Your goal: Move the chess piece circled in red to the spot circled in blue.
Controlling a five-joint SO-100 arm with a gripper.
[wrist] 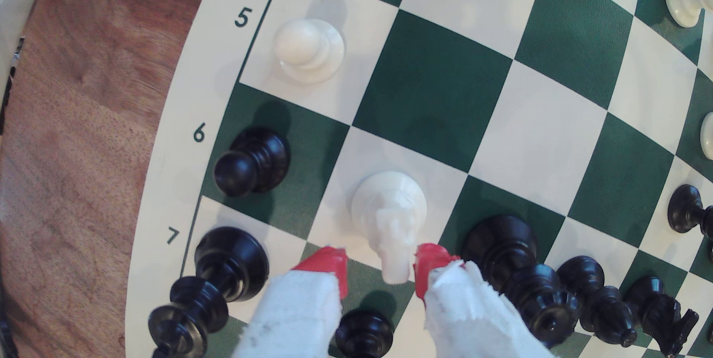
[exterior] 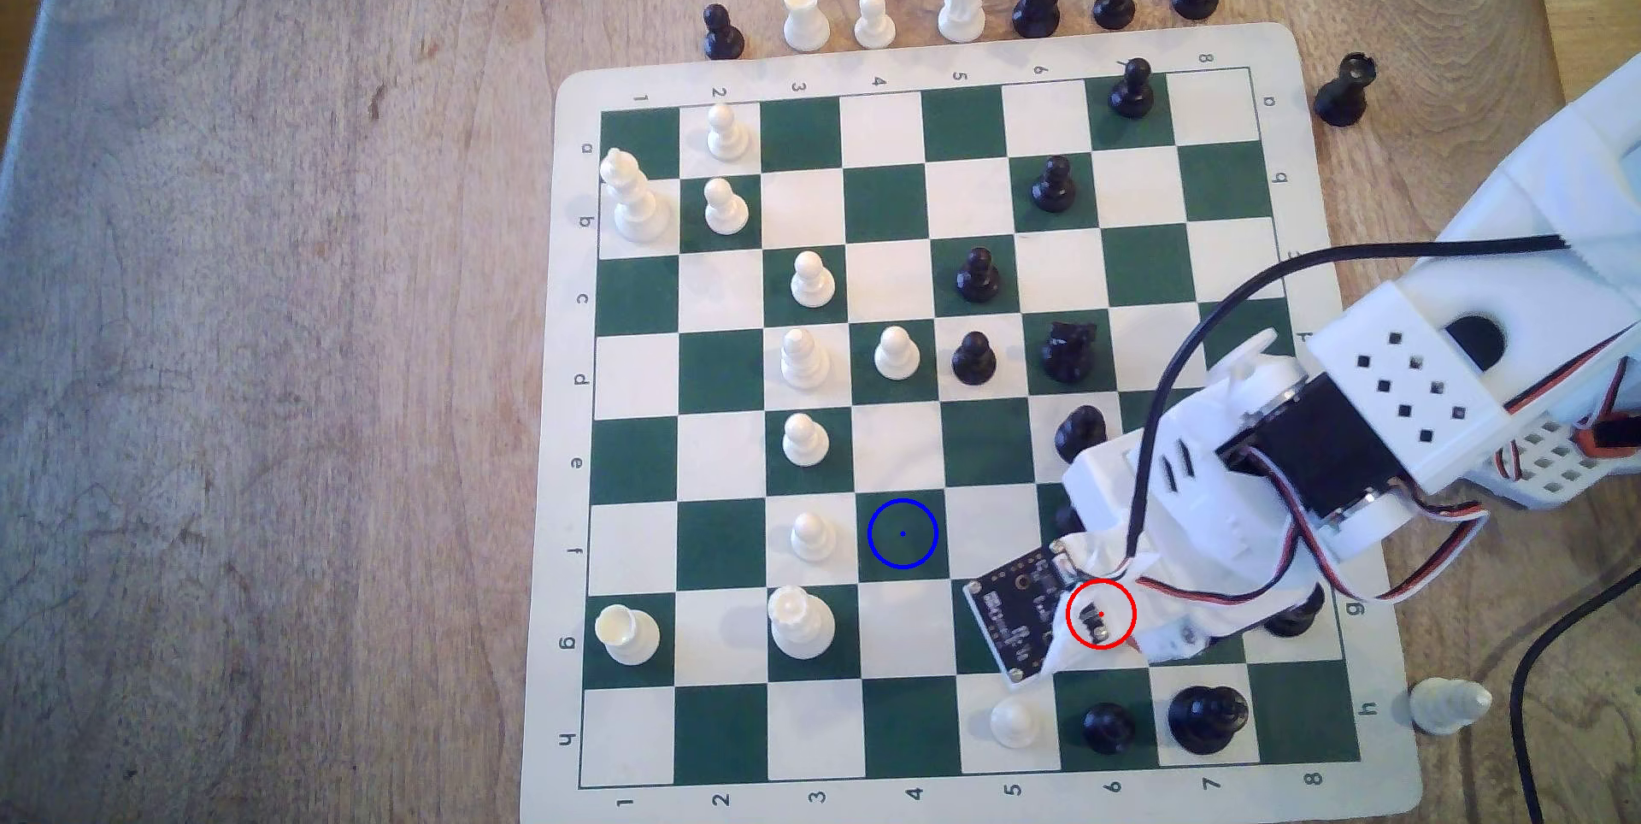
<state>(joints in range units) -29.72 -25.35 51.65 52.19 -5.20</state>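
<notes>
Gripper over white knight
Red-tipped fingers spread either side of the knight's head, one tip touching; blue-circled green square bare, one file over.

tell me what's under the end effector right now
A white knight stands on a white square between the open red-tipped end effector. From the exterior view the arm covers that piece, so its contact with the fingers isn't clear.
</notes>
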